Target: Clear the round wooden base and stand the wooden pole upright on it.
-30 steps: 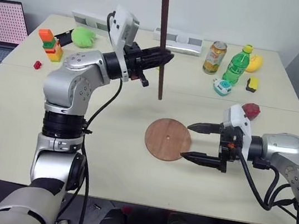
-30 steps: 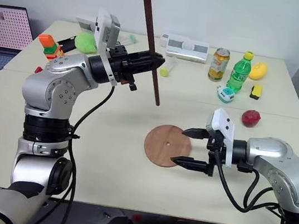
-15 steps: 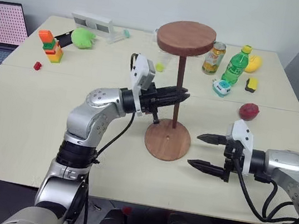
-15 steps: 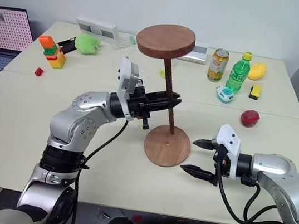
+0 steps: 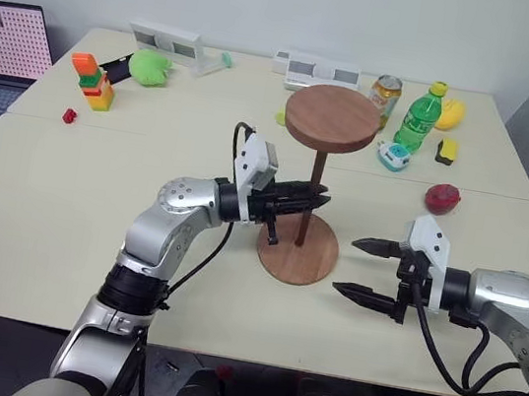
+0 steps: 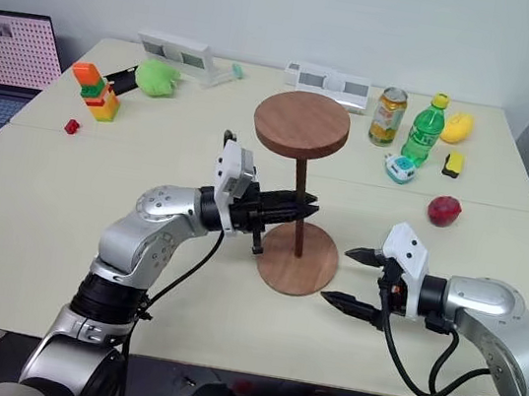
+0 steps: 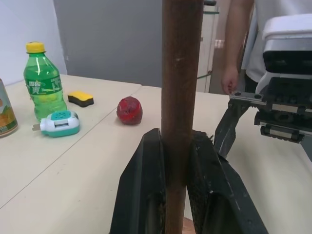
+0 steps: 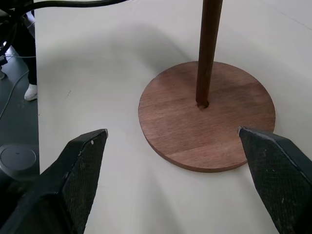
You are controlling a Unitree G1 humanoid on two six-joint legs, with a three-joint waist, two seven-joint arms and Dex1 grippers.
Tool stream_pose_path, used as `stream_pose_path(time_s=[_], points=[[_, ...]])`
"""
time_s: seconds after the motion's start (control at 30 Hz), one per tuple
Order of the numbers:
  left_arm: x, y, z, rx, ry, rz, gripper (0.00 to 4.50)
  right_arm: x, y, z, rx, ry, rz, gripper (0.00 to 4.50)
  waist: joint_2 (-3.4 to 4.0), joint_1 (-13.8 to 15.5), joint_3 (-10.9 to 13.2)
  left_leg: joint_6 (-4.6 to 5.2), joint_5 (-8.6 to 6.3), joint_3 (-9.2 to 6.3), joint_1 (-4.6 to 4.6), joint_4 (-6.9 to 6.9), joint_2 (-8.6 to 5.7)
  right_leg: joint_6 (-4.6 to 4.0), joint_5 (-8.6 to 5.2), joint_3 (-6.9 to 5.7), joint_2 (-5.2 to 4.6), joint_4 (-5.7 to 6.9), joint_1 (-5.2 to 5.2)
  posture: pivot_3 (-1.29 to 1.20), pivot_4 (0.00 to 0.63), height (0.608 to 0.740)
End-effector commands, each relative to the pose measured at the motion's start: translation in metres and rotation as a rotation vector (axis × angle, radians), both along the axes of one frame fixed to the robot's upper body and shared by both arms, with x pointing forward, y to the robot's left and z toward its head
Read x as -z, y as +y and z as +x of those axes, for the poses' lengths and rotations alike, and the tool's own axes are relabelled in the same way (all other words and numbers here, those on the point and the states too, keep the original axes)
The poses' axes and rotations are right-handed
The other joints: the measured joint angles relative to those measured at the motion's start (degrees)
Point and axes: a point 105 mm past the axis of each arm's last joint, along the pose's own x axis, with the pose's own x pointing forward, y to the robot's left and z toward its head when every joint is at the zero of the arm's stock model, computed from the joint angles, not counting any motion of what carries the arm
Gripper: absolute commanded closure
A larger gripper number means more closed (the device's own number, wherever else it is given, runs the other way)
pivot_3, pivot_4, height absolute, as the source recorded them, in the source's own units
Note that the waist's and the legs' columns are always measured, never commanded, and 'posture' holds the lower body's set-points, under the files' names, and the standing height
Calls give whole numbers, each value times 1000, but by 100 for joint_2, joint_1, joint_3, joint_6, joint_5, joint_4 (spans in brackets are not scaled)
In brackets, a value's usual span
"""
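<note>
Wooden pole [image 5: 314, 188] status: upright, rod end down, with its fixed disc at the top and its lower tip at the centre hole of the round wooden base [image 5: 299, 249]. In the right wrist view the tip meets the hole, but how far it is seated cannot be determined from the pictures. The base lies flat on the table [image 5: 62, 218], near the front edge and between the two arms, and carries nothing but the pole; the clearing step therefore reads as done. Left gripper [image 5: 320, 201]: reaching in level from the left, jaws clenched on the rod partway up; the left wrist view shows both black fingers [image 7: 141, 195] pressed against the shaft on either side. Right gripper [image 5: 358, 267]: jaws spread wide and empty, hovering just beside the base on its right, touching neither base nor pole. Remaining work, as a judgement: confirm the tip is fully home in the hole, release the left grip, and withdraw without nudging the rod. Because the heavy disc sits high, the assembly is likely top-heavy and may lean or topple if released before it is seated. Bottles, a can, fruit and toy blocks stand well apart at the far side of the table.
</note>
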Motion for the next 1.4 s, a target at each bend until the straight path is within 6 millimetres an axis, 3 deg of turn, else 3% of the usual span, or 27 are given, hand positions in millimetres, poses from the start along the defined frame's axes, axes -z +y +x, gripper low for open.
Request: stream_pose_path(time_s=[0.03,0.2,0.93,1.0,1.4], points=[[1,-1,-4,11,-35,-4,4234,-5,0,-1,1,-29,-10,0,0,0,0,0,0,0,0,-1,0,0,0,0,0,0,0,0,150,740],[14,1,1,-15,-36,27,4234,-4,-3,-2,10,-22,-17,0,0,8,0,0,0,-1,1,0,0,0,0,-1,0,0,2,0,150,740],[34,5,1,-29,27,55,4234,-3,-3,-7,7,-12,-21,0,-1,11,-1,10,-6,-1,15,-4,0,0,0,0,1,0,11,0,150,740],[34,7,-1,-10,49,72,3534,-3,-3,-8,8,-13,-20,0,-1,10,-1,10,-6,-1,15,-4,0,0,0,0,1,-1,12,0,150,740],[18,17,-4,37,-3,121,1173,-6,-2,-3,18,-22,-8,0,-1,18,-1,9,-5,-3,11,-8,1,0,0,-2,3,-4,9,0,150,740]])
